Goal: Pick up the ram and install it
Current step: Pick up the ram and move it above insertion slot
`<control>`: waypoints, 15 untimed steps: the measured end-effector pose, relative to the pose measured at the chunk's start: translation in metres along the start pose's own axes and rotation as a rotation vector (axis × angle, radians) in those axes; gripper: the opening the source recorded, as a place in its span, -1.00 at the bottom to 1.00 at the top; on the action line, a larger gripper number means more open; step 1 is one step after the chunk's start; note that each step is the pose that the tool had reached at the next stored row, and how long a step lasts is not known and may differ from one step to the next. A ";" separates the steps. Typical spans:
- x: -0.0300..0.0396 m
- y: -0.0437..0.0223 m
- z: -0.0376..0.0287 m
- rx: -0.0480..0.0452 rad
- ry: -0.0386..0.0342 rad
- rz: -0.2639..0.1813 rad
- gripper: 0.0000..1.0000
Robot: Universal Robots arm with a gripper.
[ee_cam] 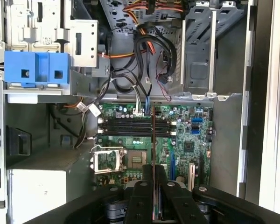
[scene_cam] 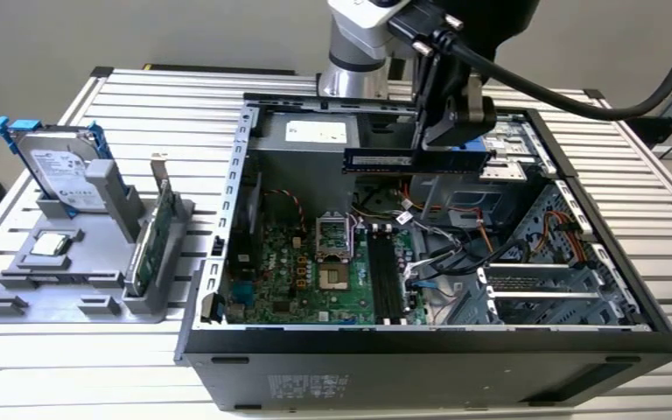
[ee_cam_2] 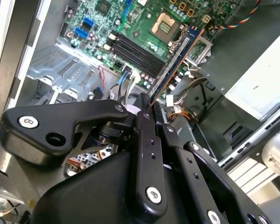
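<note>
- The tool [scene_cam: 447, 150] hangs over the open computer case [scene_cam: 430, 346]. Its fingers are pinched on the ram [scene_cam: 401, 160], near the middle of its length.
- The ram is held level in the air, above the motherboard [scene_cam: 301, 271] and not touching it.
- In the first wrist view the ram [ee_cam: 152, 140] shows edge-on as a thin line between the tool's fingers [ee_cam: 142, 196]. It runs crosswise over the black memory slots [ee_cam: 126, 125].
- In the second wrist view the ram [ee_cam_2: 175, 58] reaches out from the tool [ee_cam_2: 147, 105] over the same board.
- At the exterior view's left of the case, a grey stand [scene_cam: 73, 284] sits on the slatted table [scene_cam: 67, 376]. It holds a hard drive [scene_cam: 62, 171] and a green card [scene_cam: 151, 236], both on edge.
</note>
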State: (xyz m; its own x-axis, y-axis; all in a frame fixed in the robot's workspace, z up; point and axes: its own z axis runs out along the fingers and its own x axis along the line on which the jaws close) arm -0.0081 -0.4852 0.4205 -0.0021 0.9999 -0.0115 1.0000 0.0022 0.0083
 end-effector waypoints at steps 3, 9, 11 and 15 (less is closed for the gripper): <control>0.0004 0.0044 0.0001 -0.0001 0.0001 -0.003 -1.00; 0.0006 0.0082 0.0001 -0.0001 0.0001 -0.007 -1.00; 0.0008 0.0084 0.0001 -0.0001 0.0001 -0.007 -1.00; 0.0026 0.0088 0.0001 -0.0001 0.0001 -0.007 -1.00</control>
State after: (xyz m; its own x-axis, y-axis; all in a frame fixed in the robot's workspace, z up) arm 0.0008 -0.4827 0.4205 -0.0091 0.9999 -0.0115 0.9999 0.0092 0.0083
